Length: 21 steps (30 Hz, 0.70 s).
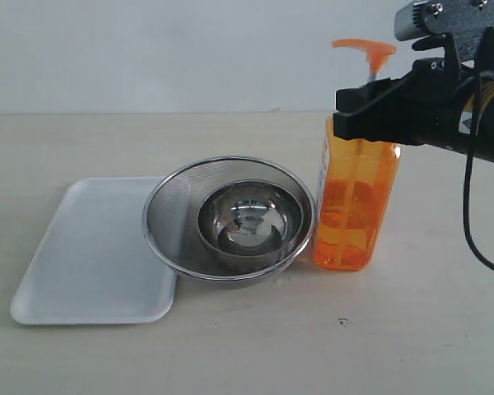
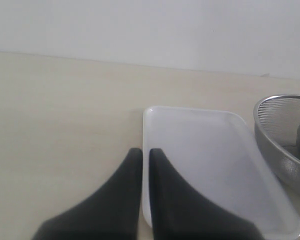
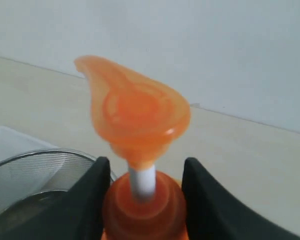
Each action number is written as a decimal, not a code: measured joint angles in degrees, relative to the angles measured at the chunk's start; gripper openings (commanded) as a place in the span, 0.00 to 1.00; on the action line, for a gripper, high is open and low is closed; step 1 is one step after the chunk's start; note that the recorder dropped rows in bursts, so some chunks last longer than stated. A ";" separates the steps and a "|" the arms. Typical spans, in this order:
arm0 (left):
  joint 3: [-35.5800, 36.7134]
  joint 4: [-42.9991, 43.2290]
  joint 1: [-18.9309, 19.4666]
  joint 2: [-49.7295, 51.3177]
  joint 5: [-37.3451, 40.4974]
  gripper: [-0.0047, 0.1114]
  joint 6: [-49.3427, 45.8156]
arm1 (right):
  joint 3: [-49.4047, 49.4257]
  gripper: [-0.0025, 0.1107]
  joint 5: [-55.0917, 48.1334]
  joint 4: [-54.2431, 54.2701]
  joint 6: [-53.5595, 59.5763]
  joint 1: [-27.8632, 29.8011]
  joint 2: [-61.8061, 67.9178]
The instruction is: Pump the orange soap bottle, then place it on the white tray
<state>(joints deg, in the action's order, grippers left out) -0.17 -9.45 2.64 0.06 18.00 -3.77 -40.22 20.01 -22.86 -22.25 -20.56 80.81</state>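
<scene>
The right gripper is gripping the collar of the orange soap bottle with jaws partly open, hiding its shoulder. The bottle is standing just beside the strainer, whose rim is covering one edge of the white tray. The left gripper is hovering nearly closed and empty.

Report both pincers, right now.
Left pincer: closed, holding nothing.
Right pincer: closed on the neck of the orange soap bottle.
</scene>
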 measured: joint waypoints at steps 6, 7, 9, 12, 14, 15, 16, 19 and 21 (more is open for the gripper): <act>0.00 0.00 0.00 0.00 0.00 0.08 0.00 | -0.24 0.02 -1.24 0.40 6.58 0.00 0.00; 0.00 0.00 0.00 0.00 0.00 0.08 0.00 | -0.24 0.02 -1.47 0.55 7.92 0.00 0.00; 0.00 0.00 0.00 0.00 0.00 0.08 0.00 | -0.24 0.02 -1.68 0.80 9.79 0.00 0.00; 0.00 0.00 0.00 0.00 0.00 0.08 0.00 | -0.36 0.02 -2.32 -0.58 11.20 0.00 -0.45; 0.00 0.00 0.00 0.00 0.00 0.08 0.00 | -0.36 0.02 -2.55 -2.36 11.33 0.00 -0.57; 0.00 0.00 0.00 0.00 0.00 0.08 0.00 | -0.46 0.02 -2.60 -3.13 11.33 0.00 -0.61; 0.00 0.00 0.00 0.00 0.00 0.08 0.00 | -0.46 0.02 -2.70 -3.73 11.33 0.00 -0.71; 0.00 0.00 0.00 0.00 0.00 0.08 0.00 | -0.65 0.02 -2.70 -5.03 11.33 -0.04 -0.71; 0.00 0.00 0.00 0.00 0.00 0.08 0.00 | -0.69 0.02 -2.70 -5.58 11.33 -0.04 -0.71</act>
<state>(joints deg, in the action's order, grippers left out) -0.17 -9.45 2.64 0.06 18.00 -3.77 -40.91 17.30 -28.44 -10.93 -20.60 80.10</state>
